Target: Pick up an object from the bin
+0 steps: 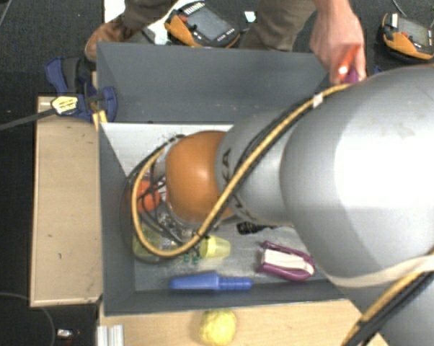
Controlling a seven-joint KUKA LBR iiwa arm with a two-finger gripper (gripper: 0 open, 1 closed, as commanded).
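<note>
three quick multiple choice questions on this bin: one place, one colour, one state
1. Where is the blue stick-shaped thing? A) by the bin's lower wall in the view B) by its upper wall C) outside it
2. What colour is the small thing just right of it? A) red B) purple and white C) black
3. How does the blue stick-shaped thing lie? A) upright B) flat C) leaning on a wall
Answers: 1 A, it runs along the lower wall. 2 B, purple edges, white middle. 3 B, its full length rests on the floor.

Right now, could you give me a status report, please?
Gripper down at bin's left, state hidden by orange cover. Yellow-green lump, blue marker beside it. Person's hand above far wall.
</note>
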